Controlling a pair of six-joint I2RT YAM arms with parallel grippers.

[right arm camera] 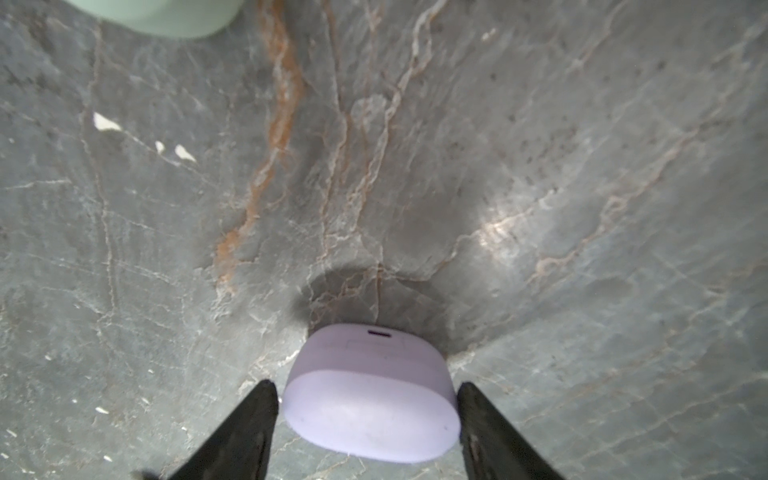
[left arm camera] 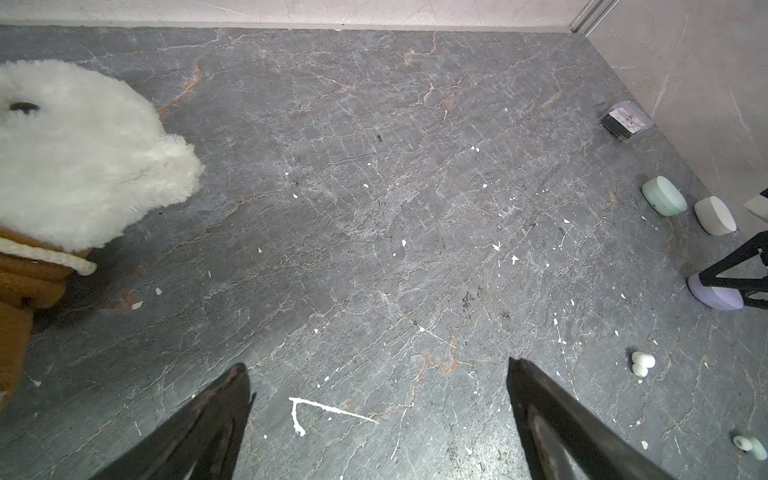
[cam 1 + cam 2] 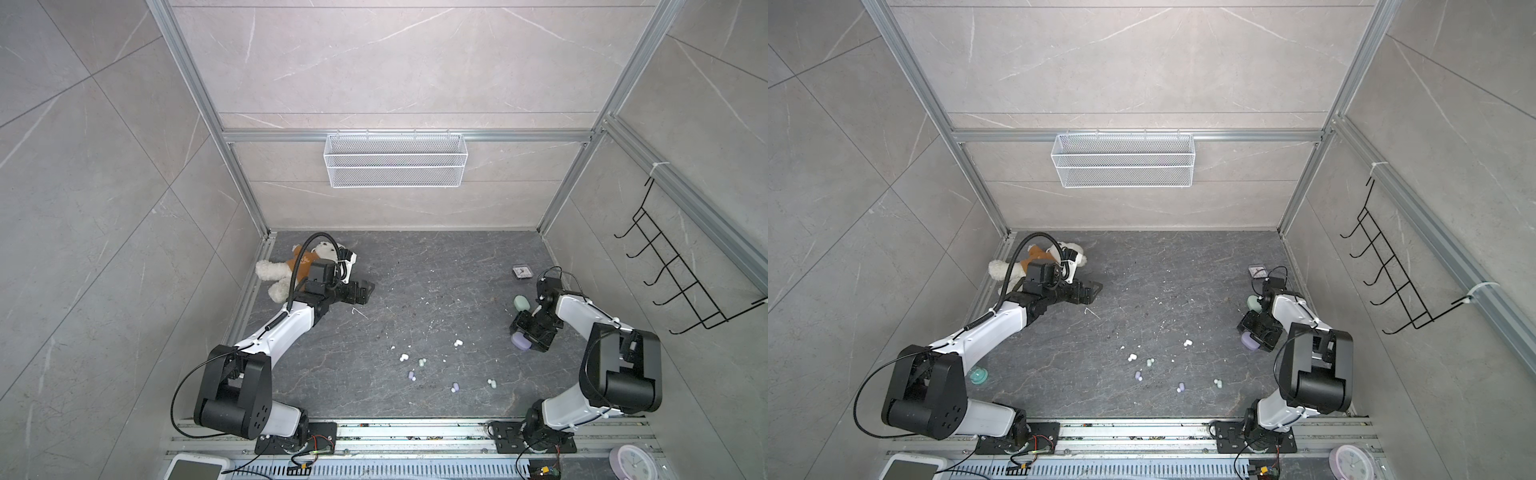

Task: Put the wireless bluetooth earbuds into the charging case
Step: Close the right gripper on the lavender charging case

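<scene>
Lilac charging case (image 1: 372,399) lies shut on the dark marbled floor (image 1: 540,166) at the bottom centre of the right wrist view, between the fingers (image 1: 249,432) of the right gripper (image 1: 368,384). Its long axis runs from one finger to the other. The small dark slot in its side faces the top of the frame. The fingers stand just beside its two ends, with a sliver of floor showing at the left one; whether they press on it cannot be told. In both top views it sits at centre right.

Just above it in a top view is a mint charging case (image 3: 520,302), also shut. The left wrist view shows a white charging case (image 2: 715,216) just beside the mint one. That makes three closed cases, one of each colour.

The wireless bluetooth earbuds (image 3: 422,363) lie loose at lower centre of both top views, well apart from the cases. There are six: two white, two lilac, two mint. They are too small to tell which way each points.

The left gripper (image 2: 376,365) hovers at centre left of the top views beside one teddy bear (image 3: 274,274), its fingers spread wide with nothing between them. White crumbs (image 2: 332,409) dot the floor. One small clear box (image 3: 522,272) sits near the right wall.
</scene>
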